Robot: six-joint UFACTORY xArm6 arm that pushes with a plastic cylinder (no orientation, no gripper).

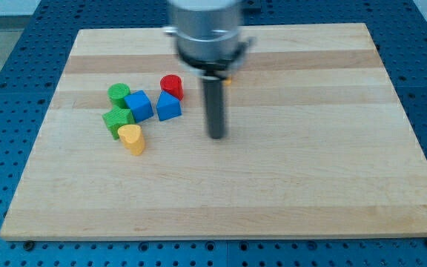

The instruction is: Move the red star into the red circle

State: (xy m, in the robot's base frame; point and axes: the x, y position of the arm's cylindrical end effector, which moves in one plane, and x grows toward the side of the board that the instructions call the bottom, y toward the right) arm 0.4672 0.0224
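my tip [216,136]: bare rod, holds nothing | right of red circle [172,85], blue blocks [168,107] | wooden board [288,178]

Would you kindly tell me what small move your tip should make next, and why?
Probably slide my tip a little toward the view's bottom. No red star shows; the arm hides part of the board near its top, with only a yellowish sliver peeking out. The red circle sits to the tip's upper left, apart from it.
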